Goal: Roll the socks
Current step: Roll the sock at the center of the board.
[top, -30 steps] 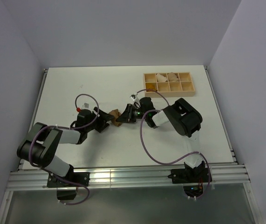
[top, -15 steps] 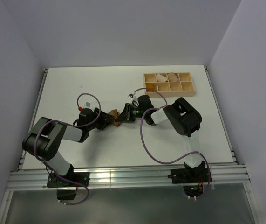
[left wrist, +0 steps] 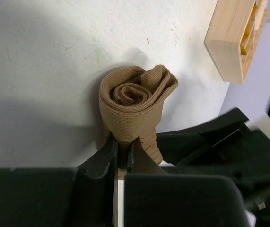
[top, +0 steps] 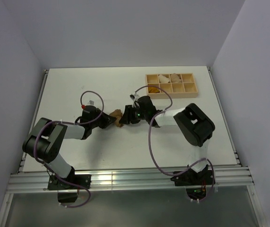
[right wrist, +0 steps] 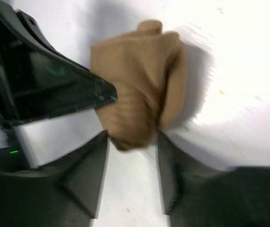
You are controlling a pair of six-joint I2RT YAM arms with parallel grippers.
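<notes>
White worktop [top: 78, 90], tan-brown fabric sock roll [left wrist: 135, 101], its spiral only in left wrist view, left claw [left wrist: 122, 151] clenched on it, right claw [right wrist: 131, 142] spread astride.

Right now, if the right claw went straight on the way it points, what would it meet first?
The rolled tan sock: its near end sits between the right claw's parted fingers. Beyond it, probably, comes the left claw, shut on that sock.

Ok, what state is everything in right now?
tan sock: rolled into a spiral
left gripper: shut on a fold of the tan sock
right gripper: open, jaws either side of the roll
wooden tray: partly filled, pale bundles in two far compartments
</notes>
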